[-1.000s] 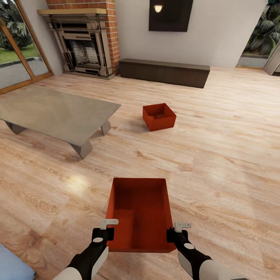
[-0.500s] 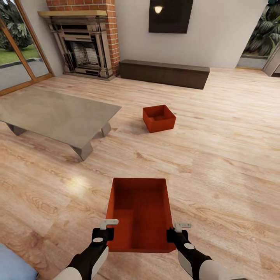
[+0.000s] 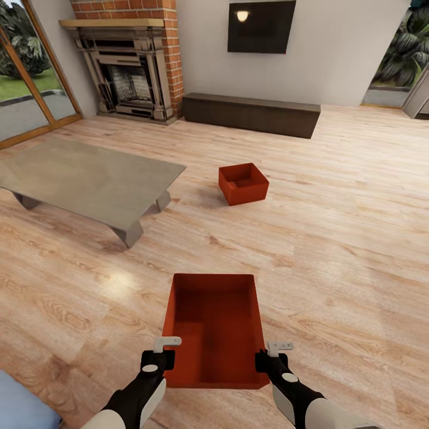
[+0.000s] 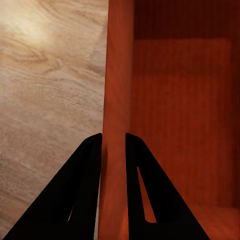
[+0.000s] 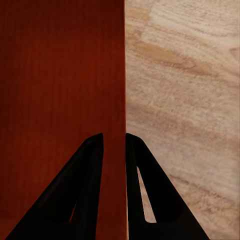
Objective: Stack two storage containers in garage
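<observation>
I hold one red-orange storage container (image 3: 214,328) in front of me, above the light wood plank floor of the living room. My left gripper (image 3: 159,353) is shut on its left wall (image 4: 116,100), one finger inside and one outside. My right gripper (image 3: 269,356) is shut on its right wall (image 5: 124,75) in the same way. The container is open-topped with nothing in it. The second storage container (image 3: 243,183) sits on the wood floor farther ahead, slightly right of centre, also with nothing in it.
A low grey table (image 3: 83,176) stands ahead on the left. A red-brick fireplace (image 3: 128,59), a long dark bench (image 3: 251,113) and a black wall TV (image 3: 260,25) line the far wall. A blue sofa corner (image 3: 18,408) shows at lower left. Open wood floor lies to the right.
The view has tipped slightly, so the room sits a little lower in the picture. The held container and both grippers keep the same pose.
</observation>
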Robot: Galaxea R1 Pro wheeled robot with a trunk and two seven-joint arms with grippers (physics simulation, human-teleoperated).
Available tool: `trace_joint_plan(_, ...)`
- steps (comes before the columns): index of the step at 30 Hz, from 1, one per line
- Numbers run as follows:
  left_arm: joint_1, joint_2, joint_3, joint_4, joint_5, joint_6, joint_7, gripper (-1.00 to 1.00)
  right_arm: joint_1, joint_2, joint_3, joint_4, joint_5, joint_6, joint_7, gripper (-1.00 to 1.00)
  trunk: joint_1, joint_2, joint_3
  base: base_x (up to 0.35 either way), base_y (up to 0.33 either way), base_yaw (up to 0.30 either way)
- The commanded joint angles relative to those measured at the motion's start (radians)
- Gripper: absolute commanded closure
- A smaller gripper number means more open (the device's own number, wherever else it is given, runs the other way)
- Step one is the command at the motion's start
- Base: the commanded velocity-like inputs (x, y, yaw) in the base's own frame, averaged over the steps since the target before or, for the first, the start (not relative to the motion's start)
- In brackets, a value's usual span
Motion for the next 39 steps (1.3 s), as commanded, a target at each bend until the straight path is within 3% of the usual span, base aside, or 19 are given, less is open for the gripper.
trace_joint_plan(1, -0.001, 0.001, 0.001, 0.0, 0.064, 0.007, 0.012, 1.0, -0.001, 0.0, -0.011, -0.003, -0.001, -0.013, 0.001, 1.0, -0.004, 0.007, 0.003, 0.0, 0.0, 0.0)
trace_joint_plan(39, -0.001, 0.001, 0.001, -0.002, 0.075, 0.006, 0.012, 1.0, 0.0, 0.0, -0.011, -0.003, 0.0, -0.013, 0.001, 1.0, -0.15, 0.273, 0.122, 0.0, 0.0, 0.0)
